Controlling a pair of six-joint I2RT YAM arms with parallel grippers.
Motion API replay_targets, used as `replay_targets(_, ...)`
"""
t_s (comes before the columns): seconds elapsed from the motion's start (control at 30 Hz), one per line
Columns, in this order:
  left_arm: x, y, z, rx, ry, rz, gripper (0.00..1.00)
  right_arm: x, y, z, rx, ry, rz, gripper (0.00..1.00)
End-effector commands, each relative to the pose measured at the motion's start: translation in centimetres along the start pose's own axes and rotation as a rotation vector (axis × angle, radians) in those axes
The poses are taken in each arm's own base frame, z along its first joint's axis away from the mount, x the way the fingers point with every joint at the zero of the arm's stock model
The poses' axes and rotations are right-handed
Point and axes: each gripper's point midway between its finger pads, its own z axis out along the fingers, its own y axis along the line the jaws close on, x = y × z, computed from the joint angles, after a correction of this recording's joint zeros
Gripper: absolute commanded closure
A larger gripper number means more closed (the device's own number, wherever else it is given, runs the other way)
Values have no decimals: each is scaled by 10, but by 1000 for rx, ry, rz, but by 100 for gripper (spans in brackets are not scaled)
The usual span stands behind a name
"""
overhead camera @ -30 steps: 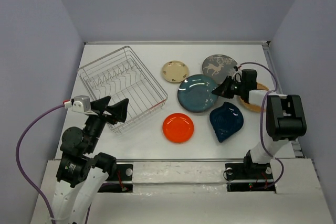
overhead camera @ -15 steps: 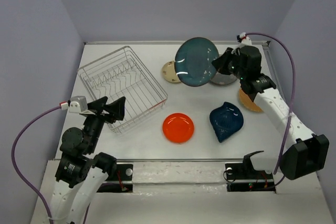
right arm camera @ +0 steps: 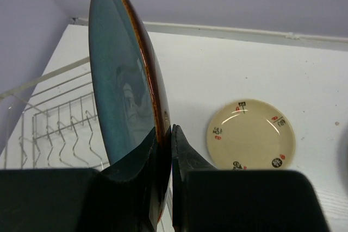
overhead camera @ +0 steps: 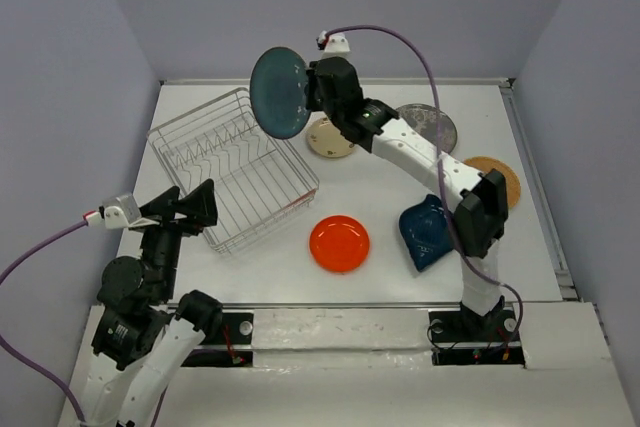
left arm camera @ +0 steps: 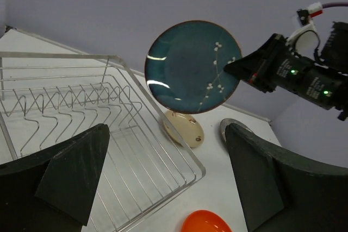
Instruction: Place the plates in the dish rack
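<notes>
The right gripper (overhead camera: 306, 99) is clamped on the rim of the large teal glazed plate (overhead camera: 278, 92), held upright at upper centre of the top view, overlapping the upper-right rim of the square silver wire dish rack (overhead camera: 195, 112); the left gripper (overhead camera: 190, 203), lower left, gapes wide, empty.

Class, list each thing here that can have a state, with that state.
teal plate: held on edge, aloft
right gripper: shut on teal plate
left gripper: open, empty
dish rack: empty
cream plate: flat
orange plate: flat
blue leaf plate: flat
grey deer plate: flat
tan plate: flat
</notes>
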Motion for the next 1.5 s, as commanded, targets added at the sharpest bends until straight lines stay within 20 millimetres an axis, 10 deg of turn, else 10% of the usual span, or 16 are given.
replay_targets(0.0, -15, 1, 0, -10, -67, -21, 1, -97, 25, 2, 69, -328, 85, 93)
replay_targets(0.4, -10, -5, -1, 21, -47, -19, 1, -73, 66, 47, 148, -425, -8, 93)
replay_targets(0.8, -10, -2, -1, 10, -49, -16, 1, 34, 90, 74, 191, -334, -273, 93)
replay_targets(1.07, -9, 0, 0, -3, -48, -13, 1, 62, 93, 75, 189, -337, -327, 93)
replay_targets(1.3, -7, 3, 2, -23, -45, 1, 1, 54, 91, 61, 164, -325, -267, 39)
replay_targets(1.47, -3, 5, 5, -34, -32, 15, 1, 38, 95, 39, 101, -281, -244, 29)
